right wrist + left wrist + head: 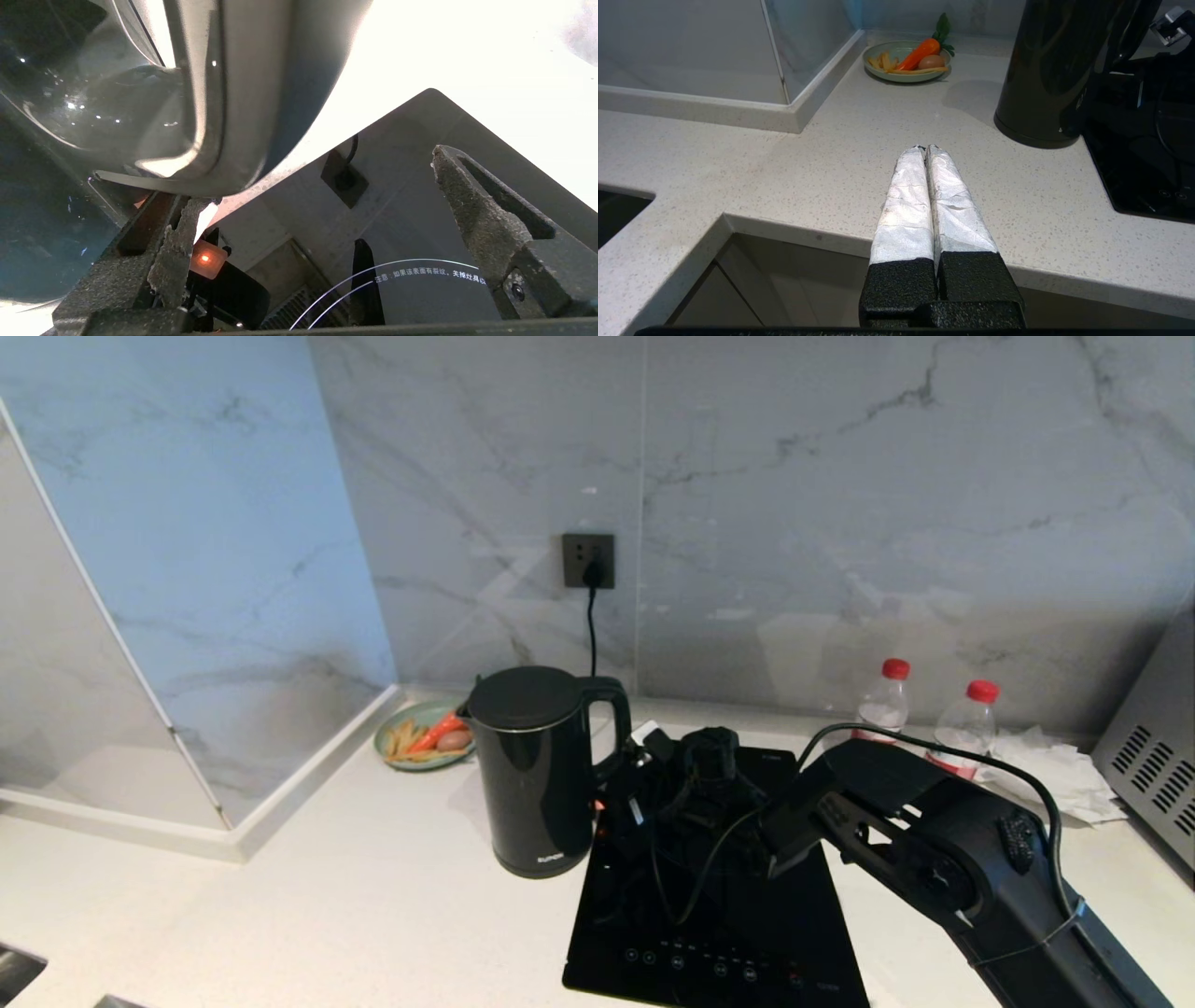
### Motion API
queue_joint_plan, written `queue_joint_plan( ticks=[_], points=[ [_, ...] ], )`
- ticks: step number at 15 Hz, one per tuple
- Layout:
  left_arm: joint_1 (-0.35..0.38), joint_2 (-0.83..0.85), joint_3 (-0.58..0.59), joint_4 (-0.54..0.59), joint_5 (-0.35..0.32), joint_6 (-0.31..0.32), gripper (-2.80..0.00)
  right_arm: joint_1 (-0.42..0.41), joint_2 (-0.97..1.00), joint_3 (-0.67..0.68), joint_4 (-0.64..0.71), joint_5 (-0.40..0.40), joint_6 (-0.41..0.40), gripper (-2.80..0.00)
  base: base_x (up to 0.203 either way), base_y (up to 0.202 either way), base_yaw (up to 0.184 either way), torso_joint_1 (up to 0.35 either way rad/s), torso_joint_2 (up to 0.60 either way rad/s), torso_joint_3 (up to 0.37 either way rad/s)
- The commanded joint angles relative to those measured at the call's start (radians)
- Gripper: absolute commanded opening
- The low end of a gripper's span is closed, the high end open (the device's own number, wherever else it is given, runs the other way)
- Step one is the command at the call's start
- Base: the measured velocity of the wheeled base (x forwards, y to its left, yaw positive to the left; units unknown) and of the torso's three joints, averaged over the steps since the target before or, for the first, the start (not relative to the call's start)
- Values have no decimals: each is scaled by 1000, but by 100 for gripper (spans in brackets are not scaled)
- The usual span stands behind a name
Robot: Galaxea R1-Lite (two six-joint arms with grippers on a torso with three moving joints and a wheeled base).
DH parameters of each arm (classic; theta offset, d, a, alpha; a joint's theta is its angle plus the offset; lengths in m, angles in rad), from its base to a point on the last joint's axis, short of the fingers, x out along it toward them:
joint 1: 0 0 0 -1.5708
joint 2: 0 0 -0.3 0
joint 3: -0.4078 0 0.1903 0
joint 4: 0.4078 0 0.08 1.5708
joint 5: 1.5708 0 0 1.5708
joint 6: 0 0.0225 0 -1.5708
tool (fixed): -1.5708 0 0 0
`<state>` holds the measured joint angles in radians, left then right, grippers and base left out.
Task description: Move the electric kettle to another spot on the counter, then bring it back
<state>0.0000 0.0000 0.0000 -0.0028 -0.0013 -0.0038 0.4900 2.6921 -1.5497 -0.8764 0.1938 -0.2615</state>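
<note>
Glossy black, the kettle [539, 770] stands upright on the white speckled counter [373, 896], just beside the left edge of the cooktop [728, 933], with its handle turned toward my right arm. Behind it a cord runs up to the wall socket [588, 560], and a green plate [420, 735] with a carrot and an egg sits in the corner past it.

My right gripper [308, 196] is at the kettle's handle, low over the cooktop. Its fingers are spread wide: one finger [175, 252] lies right under the foot of the handle, so close I read it as touching or nearly so, and the other finger [472, 210] stands well apart on the far side with only cooktop glass beneath it. Nothing is clamped between them; the grip is released. In the head view the right arm reaches in from the right across the cooktop, and its wrist hides the fingers there.

My left gripper [927, 151] hangs over the front edge of the counter, well apart from the kettle, its foil-wrapped fingers [906, 196] pressed together on nothing.

Two red-capped bottles [882, 705] stand against the wall at the right, beside some crumpled white paper [1055, 770].
</note>
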Motion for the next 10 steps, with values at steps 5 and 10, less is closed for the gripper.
queue_joint_plan(
  ticks=[5, 10],
  points=[
    [0, -2, 3, 0, 0, -1, -280, -11, -6, 3, 27, -9, -13, 0, 0, 0, 0, 0, 0, 0],
    [0, -2, 3, 0, 0, -1, -280, -31, -14, 8, 38, -10, -50, 0, 0, 0, 0, 0, 0, 0]
  ],
)
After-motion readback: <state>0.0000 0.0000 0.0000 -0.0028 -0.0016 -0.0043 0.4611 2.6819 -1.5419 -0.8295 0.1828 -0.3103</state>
